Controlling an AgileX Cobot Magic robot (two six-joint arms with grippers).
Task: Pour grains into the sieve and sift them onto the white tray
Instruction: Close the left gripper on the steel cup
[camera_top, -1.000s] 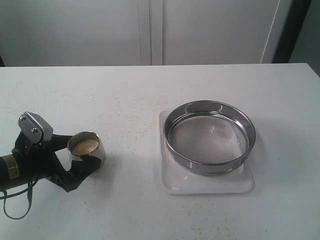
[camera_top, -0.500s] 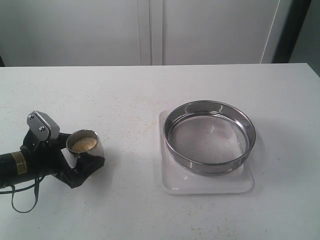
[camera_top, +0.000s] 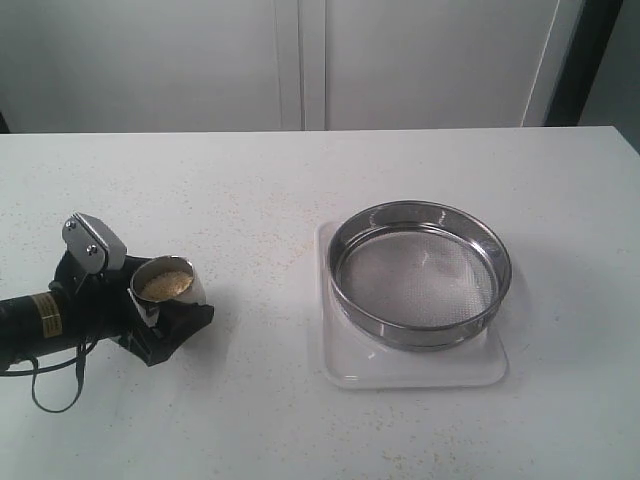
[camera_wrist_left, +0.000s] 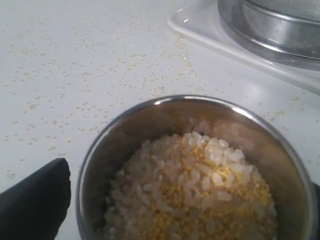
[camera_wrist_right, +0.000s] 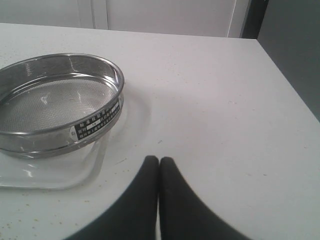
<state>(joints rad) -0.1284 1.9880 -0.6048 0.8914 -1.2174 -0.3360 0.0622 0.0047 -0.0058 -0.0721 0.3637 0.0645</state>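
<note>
My left gripper (camera_top: 170, 305) is open around a small steel cup (camera_top: 167, 287) at the table's left, with the cup tilted a little toward the sieve. The cup (camera_wrist_left: 195, 170) holds the grains (camera_wrist_left: 200, 195), pale whitish bits mixed with fine golden-yellow ones. The sieve (camera_top: 420, 272), a wide steel ring with grey mesh, sits on the white tray (camera_top: 345, 370) right of centre, and its mesh looks bare. In the right wrist view the sieve (camera_wrist_right: 55, 102) rests on the white tray (camera_wrist_right: 90, 165). My right gripper (camera_wrist_right: 159, 161) is shut on nothing, beside the tray; it is out of the exterior view.
Scattered loose grains (camera_wrist_left: 150, 75) lie on the white tabletop between the cup and the tray. The table's right edge (camera_wrist_right: 285, 75) runs close to the right gripper. White cabinet doors (camera_top: 300, 60) stand behind the table.
My left gripper has moved slightly to the right, around the cup. The sieve and tray have not moved.
</note>
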